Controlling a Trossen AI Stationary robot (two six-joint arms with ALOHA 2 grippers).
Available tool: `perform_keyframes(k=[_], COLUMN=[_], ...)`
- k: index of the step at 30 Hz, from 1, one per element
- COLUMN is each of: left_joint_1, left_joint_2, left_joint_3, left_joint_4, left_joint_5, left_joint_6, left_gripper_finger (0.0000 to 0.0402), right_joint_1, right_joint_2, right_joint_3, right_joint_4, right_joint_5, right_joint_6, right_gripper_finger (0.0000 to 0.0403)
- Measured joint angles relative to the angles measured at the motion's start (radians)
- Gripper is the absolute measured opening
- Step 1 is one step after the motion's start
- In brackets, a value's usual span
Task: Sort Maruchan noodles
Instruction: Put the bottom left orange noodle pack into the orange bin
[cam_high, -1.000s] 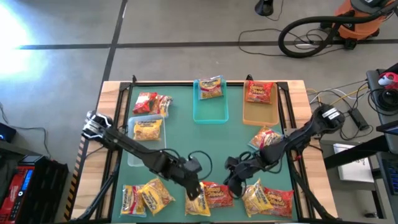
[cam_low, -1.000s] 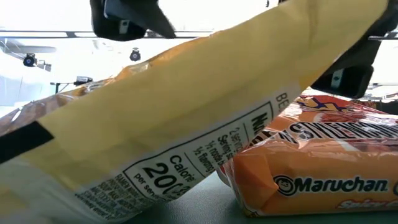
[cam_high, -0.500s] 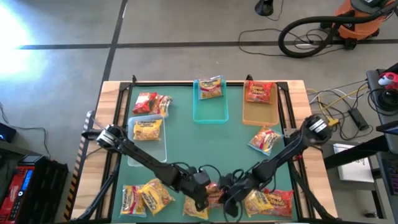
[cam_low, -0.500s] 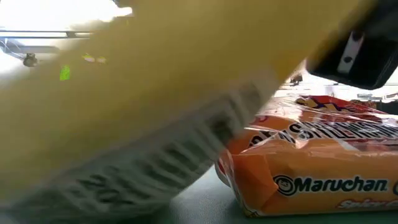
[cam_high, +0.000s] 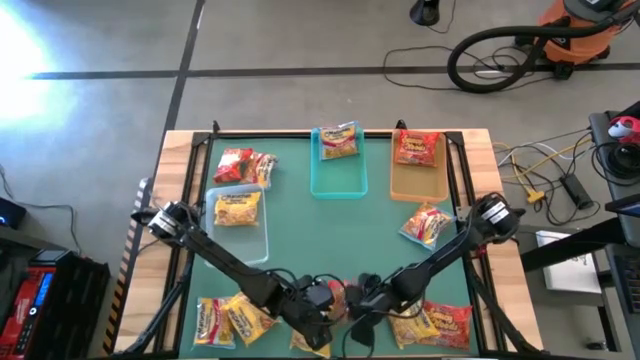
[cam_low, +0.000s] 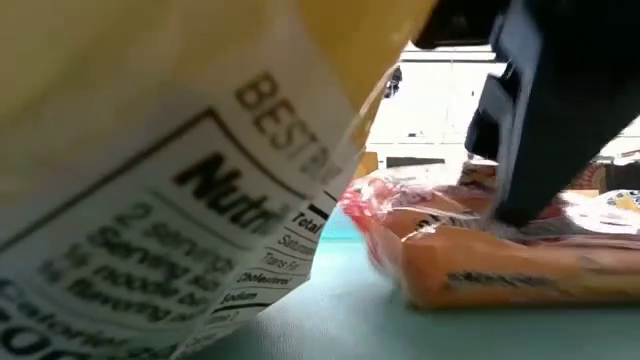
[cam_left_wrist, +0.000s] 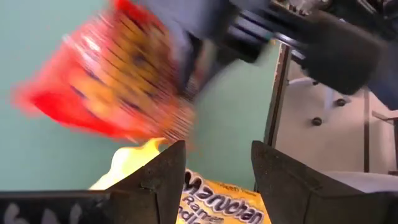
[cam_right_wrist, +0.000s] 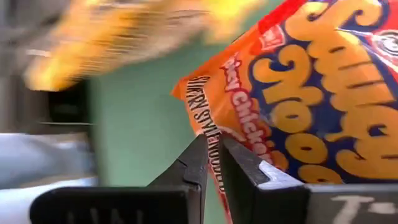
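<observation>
a few noodle packets (cam_high: 338, 142) already lie in the far trays (cam_high: 338, 172), most wait at the table's (cam_high: 330, 230) near edge, where the left claw (cam_left_wrist: 214, 180) hangs part-open, empty, and the right claw (cam_right_wrist: 211, 163) is closed on a packet.

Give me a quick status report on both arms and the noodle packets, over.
Left gripper open above a yellow packet. Right gripper shut on an orange packet. Both arms crowd the near edge.
</observation>
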Motion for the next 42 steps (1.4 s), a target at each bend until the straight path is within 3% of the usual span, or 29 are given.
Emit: perform_keyframes(k=[5, 11, 16, 21, 27, 36, 42], left_joint_1=[-0.001, 0.009, 0.025, 0.047, 0.060, 0.060, 0.061], left_joint_2=[0.005, 0.012, 0.012, 0.016, 0.016, 0.016, 0.063], left_joint_3=[0.000, 0.000, 0.000, -0.001, -0.001, -0.001, -0.001], left_joint_4=[0.018, 0.022, 0.021, 0.025, 0.039, 0.061, 0.244], left_joint_5=[-0.024, -0.081, -0.142, -0.188, -0.217, -0.257, -0.271], left_joint_6=[-0.011, -0.012, -0.004, -0.022, -0.109, -0.312, -0.376], left_gripper_finger=[0.0166, 0.0166, 0.0166, 0.0166, 0.0166, 0.0166, 0.0162], right_joint_1=[-0.041, -0.094, -0.088, -0.071, -0.067, -0.067, -0.067], right_joint_2=[-0.013, -0.042, -0.151, -0.282, -0.365, -0.374, -0.402], right_joint_3=[0.000, 0.007, 0.009, 0.003, -0.010, -0.041, -0.144], right_joint_4=[-0.078, -0.114, -0.236, -0.404, -0.528, -0.669, -0.665], right_joint_5=[0.078, 0.074, 0.073, 0.177, 0.204, 0.198, 0.198], right_joint_6=[-0.084, -0.164, -0.215, -0.212, -0.211, -0.236, -0.244], right_gripper_finger=[0.0034, 0.0034, 0.0034, 0.0034, 0.0034, 0.0034, 0.0034])
